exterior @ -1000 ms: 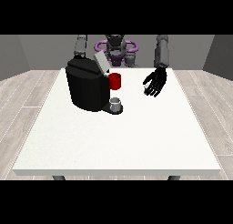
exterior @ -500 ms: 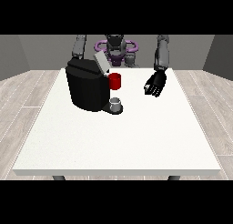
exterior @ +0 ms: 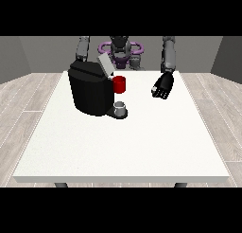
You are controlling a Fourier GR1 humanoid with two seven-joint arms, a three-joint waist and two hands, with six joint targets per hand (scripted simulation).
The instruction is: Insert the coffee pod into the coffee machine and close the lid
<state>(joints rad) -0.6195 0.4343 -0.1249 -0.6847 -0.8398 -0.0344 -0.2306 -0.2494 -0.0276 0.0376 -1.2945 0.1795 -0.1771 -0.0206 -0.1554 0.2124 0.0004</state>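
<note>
Nearest my camera, bare white table (exterior: pixel 123 151). Further back, a small grey thing (exterior: pixel 121 106) stands on the tray at the foot of the black coffee machine (exterior: pixel 90 91) — I read it as a mug, though I can't be sure. Lid (exterior: pixel 105 65) tilted up, presumably awaiting loading; a red thing at the machine (exterior: pixel 120 84) beneath it. Hand at the view's right (exterior: pixel 162 86) hangs well apart, fingers curled, grasping the coffee pod — other hand hidden behind the machine.

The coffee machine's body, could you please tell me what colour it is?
Black, seen in the front view: the coffee machine.
</note>
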